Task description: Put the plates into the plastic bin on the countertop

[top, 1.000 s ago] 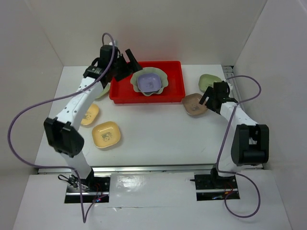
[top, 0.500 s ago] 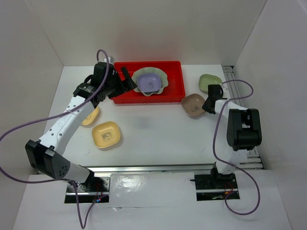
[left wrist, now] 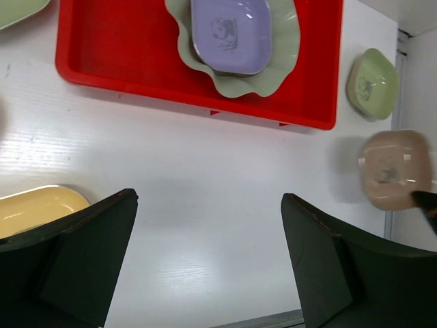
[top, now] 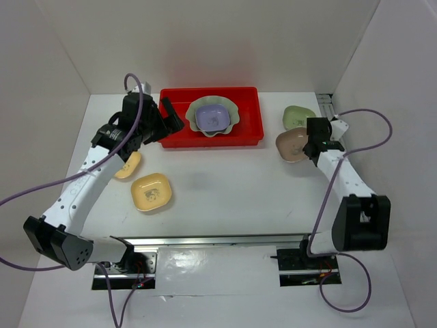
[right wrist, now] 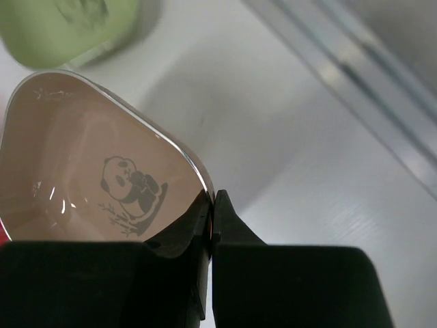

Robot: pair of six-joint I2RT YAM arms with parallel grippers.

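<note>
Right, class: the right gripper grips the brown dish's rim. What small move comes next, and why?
Probably swing the brown dish left toward the red bin. The right gripper is shut on its rim, the dish sits outside the bin, and the bin has bare floor beside the scalloped plate.

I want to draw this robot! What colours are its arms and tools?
The left arm and right arm are white tubes with chunky black joints. The left tool and right tool are black, each with two flat fingers. A thin purple cable loops off each arm.
</note>
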